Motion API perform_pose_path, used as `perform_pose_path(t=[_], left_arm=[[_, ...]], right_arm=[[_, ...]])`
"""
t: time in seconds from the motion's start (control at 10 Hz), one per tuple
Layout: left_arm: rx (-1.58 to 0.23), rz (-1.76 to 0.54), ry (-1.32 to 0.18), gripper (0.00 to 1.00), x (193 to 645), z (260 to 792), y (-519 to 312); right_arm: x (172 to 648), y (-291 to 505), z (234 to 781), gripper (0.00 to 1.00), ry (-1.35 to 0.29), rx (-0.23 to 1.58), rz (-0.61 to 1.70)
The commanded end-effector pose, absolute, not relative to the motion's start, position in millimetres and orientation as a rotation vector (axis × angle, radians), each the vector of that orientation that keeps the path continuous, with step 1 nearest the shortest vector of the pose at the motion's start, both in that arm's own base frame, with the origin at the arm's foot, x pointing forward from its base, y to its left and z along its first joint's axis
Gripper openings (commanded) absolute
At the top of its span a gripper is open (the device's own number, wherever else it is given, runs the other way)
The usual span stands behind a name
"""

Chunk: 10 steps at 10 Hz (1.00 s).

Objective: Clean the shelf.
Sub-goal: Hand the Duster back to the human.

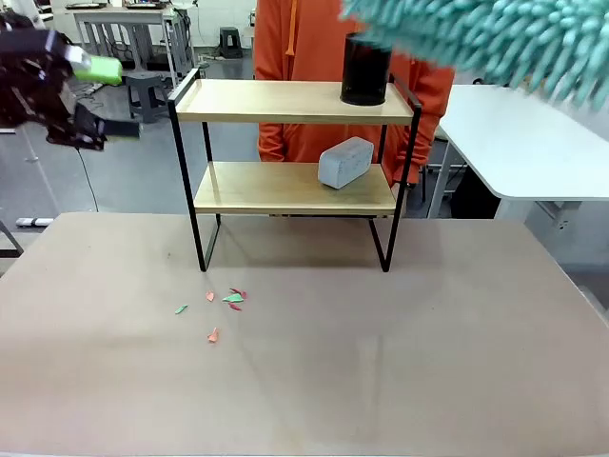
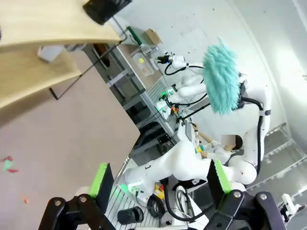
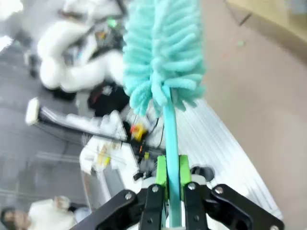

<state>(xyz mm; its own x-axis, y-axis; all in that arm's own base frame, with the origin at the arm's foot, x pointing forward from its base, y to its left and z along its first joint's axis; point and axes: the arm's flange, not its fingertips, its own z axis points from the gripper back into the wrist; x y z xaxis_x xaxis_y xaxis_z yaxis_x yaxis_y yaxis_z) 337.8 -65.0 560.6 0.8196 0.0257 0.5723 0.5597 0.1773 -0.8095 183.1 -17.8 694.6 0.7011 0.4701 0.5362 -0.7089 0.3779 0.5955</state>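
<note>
The shelf (image 1: 285, 188) stands at the table's far middle, two light wooden boards in a black frame. A black cylinder (image 1: 365, 69) sits on its top board and a grey block (image 1: 344, 162) lies on the lower one. My right gripper (image 3: 172, 179) is shut on the handle of a teal fluffy duster (image 3: 163, 52), whose head (image 1: 485, 38) hangs above the shelf's right end. My left gripper (image 1: 90, 69) hovers open and empty at the upper left, away from the shelf; in the left wrist view its fingers (image 2: 101, 179) stand wide apart. The duster (image 2: 220, 76) also appears there, far off.
Small red and green scraps (image 1: 224, 303) lie on the brown tabletop (image 1: 381, 362) in front of the shelf's left legs. A person in an orange top (image 1: 314, 38) stands behind the shelf. A white table (image 1: 533, 143) is at the right.
</note>
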Motion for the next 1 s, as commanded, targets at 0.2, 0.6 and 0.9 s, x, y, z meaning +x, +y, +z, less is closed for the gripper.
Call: perform_pose_path(t=[0.2,0.6,0.9], left_arm=[[-1.354,-0.403,-0.524,1.00,338,561,-65],[-1.381,-0.462,-0.477,1.00,352,543,-94],[-1.427,-0.628,-0.257,1.00,349,529,-137]], right_arm=[[183,-18,695,0.12,-0.299,0.907,0.768],[237,56,693,0.12,0.048,0.775,1.106],[264,107,692,0.12,0.201,0.718,1.214]])
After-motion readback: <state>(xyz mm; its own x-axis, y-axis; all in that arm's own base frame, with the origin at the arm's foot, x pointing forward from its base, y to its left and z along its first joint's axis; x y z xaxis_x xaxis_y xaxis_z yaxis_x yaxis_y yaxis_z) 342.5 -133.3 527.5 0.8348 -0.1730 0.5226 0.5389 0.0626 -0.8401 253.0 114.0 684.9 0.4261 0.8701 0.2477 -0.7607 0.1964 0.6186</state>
